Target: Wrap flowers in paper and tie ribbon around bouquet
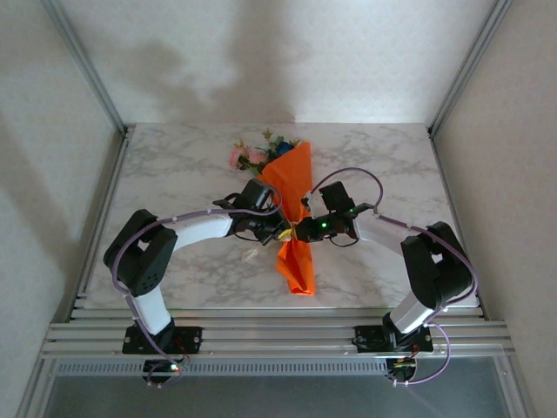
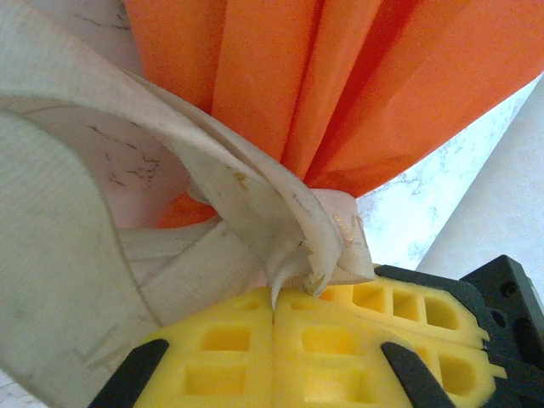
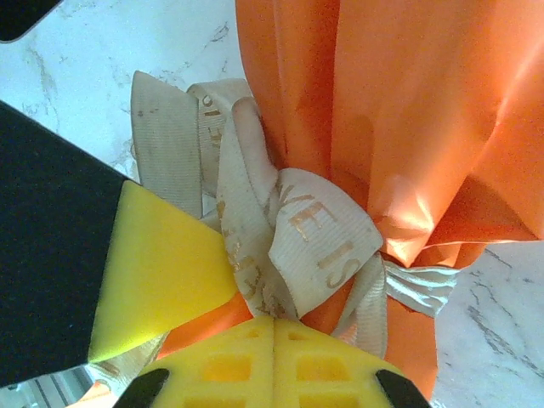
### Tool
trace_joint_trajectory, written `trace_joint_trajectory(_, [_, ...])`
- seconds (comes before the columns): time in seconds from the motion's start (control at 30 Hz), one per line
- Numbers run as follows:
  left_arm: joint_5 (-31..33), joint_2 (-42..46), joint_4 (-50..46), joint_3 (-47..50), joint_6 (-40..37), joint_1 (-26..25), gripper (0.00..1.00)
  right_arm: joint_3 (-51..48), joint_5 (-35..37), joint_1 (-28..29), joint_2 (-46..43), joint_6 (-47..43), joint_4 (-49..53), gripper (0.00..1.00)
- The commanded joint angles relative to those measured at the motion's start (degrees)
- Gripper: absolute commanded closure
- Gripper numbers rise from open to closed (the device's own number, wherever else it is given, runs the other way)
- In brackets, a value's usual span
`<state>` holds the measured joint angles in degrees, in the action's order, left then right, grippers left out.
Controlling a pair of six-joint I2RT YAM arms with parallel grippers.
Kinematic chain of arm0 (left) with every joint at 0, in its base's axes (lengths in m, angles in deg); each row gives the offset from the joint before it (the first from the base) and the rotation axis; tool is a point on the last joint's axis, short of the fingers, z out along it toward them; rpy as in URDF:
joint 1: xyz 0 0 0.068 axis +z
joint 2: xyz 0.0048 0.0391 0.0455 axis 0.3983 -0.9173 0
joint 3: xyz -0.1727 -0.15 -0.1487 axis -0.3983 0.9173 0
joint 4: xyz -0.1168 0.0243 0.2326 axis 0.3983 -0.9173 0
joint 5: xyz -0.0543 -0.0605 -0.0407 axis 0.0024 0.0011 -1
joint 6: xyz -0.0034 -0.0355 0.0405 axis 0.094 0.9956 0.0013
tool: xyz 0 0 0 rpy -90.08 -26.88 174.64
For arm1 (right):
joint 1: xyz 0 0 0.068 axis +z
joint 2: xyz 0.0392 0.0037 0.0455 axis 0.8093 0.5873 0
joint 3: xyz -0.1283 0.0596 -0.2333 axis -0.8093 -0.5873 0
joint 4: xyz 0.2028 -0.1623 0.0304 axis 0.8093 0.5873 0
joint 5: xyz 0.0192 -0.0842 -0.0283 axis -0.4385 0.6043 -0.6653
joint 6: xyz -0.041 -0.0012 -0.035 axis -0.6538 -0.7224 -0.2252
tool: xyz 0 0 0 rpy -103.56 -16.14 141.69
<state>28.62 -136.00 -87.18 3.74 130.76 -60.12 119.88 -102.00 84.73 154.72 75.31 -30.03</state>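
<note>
- Wrapping: done. The bright orange sheet of thin paper (image 1: 292, 178) is gathered around the artificial flowers (image 1: 252, 157), whose pink and blue blooms and green leaves show at the far end. This forms the cone-shaped bouquet (image 1: 296, 261), with a narrow waist and a flared tail.
- Location: the bouquet lies flat near the centre of the white marble-patterned bench (image 1: 174, 165), blooms away from the arm bases and tail toward them.
- Tying: in progress. The cream-white woven fabric ribbon (image 3: 319, 242) encircles the waist, and its strands cross in a loose knot against the paper folds.
- Left gripper (image 2: 274, 310): jaws together, with a ribbon strand (image 2: 238, 183) running into the seam between the yellow pads. It appears clamped on the ribbon.
- Right gripper (image 3: 274, 327): jaws together at the waist, and the ribbon drops into their seam likewise.
- Remaining, as judged: draw the knot tight, finish the tie, release both ends.
- Room: plain white walls (image 1: 261, 52) enclose the bench, aluminium posts (image 1: 83, 65) stand at the corners, and a slotted aluminium rail (image 1: 278, 331) carries the arm bases.
</note>
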Motion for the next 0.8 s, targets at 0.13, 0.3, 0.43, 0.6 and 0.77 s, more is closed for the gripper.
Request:
trace_joint_trajectory(0.13, [2.3, 5.0, -3.6, -0.5, 0.9, 0.7, 1.0, 2.4, 2.0, 0.5, 2.4, 3.0, 2.9, 0.99])
trace_joint_trajectory(0.3, [2.5, 7.4, -4.3, 0.3, 2.1, 1.3, 1.0, 2.5, 2.3, 0.6, 2.6, 3.6, 2.9, 0.99])
trace_joint_trajectory(0.43, [1.4, 5.8, -2.5, -0.3, 2.6, 1.7, 1.0, 2.4, 1.9, 0.5, 2.9, 3.7, 2.6, 0.99])
trace_joint_trajectory(0.6, [0.0, 1.2, -0.2, -3.9, 2.8, 1.6, 1.0, 2.4, 2.0, 0.5, 2.8, 3.7, 2.8, 0.99])
trace_joint_trajectory(0.77, [0.2, -1.2, -1.0, -6.3, 2.1, 1.2, 1.0, 2.5, 2.0, 0.6, 2.8, 4.1, 2.9, 0.98])
